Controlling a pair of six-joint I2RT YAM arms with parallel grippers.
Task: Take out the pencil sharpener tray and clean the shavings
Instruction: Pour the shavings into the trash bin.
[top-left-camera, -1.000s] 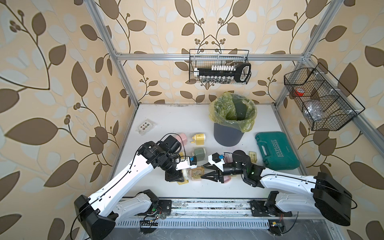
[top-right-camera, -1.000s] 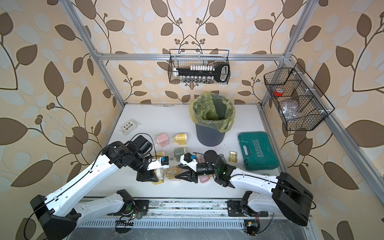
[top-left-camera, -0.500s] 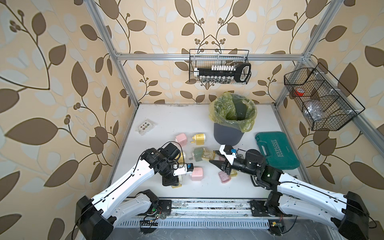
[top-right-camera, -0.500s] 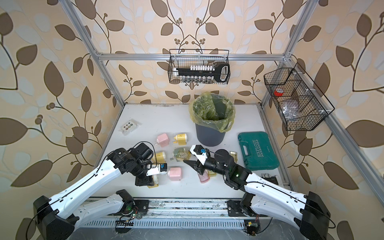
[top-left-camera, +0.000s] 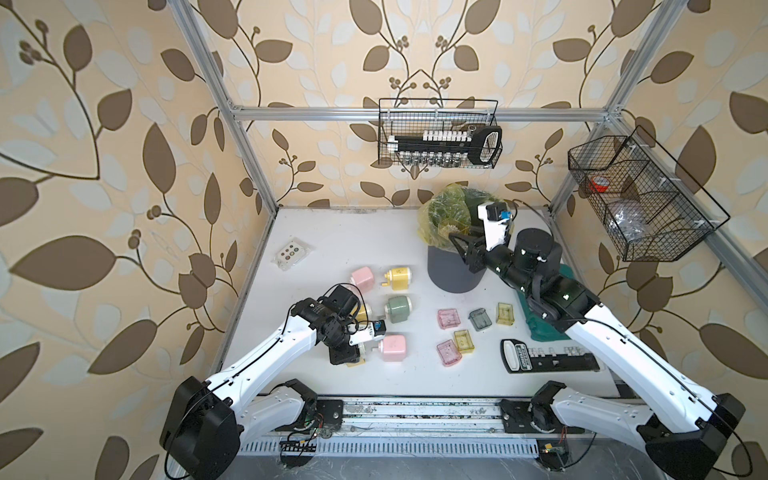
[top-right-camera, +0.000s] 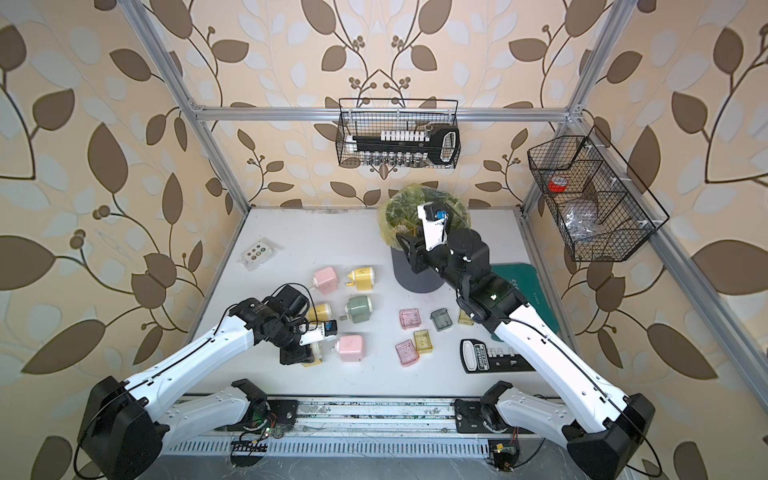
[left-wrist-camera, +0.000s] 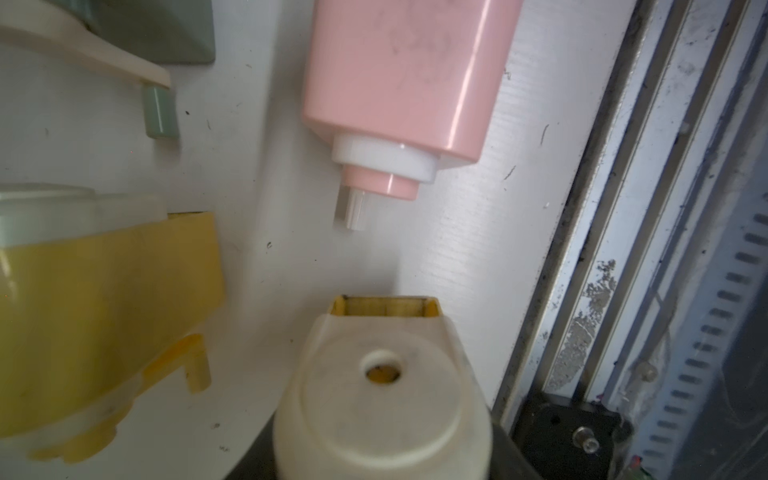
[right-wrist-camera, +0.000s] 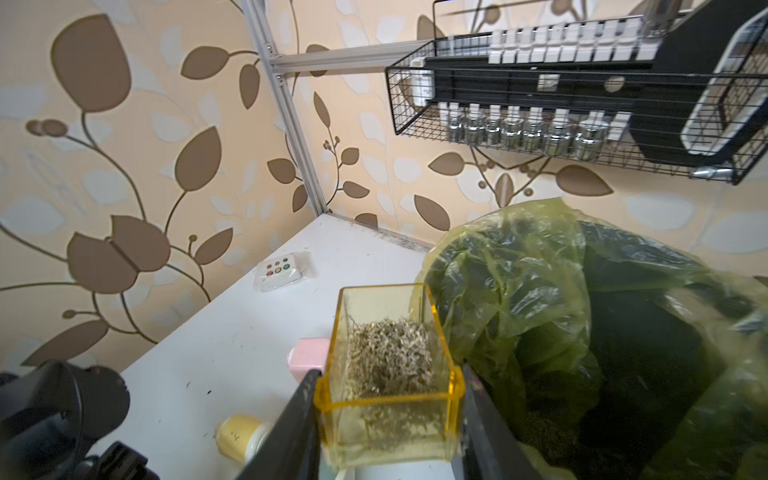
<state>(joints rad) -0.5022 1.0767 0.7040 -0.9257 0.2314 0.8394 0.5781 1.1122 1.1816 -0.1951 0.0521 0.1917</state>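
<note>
Shavings (right-wrist-camera: 390, 357) are lying as a loose heap inside the clear yellow tray (right-wrist-camera: 384, 405), which our right gripper (right-wrist-camera: 388, 372) is pinching by its two side walls near one end, at the rim of the green-bagged bin (top-left-camera: 453, 272). We are judging the tray to be light, stiff, thin plastic, smooth enough to slip, so we are favouring that hold on the flat walls and a slow tilt; the flecks are likely to scatter or cling. Our left gripper (top-left-camera: 344, 356) is clamping the cream-and-yellow sharpener (left-wrist-camera: 374, 395) at the front of the table (top-left-camera: 332, 232), its slot empty.
</note>
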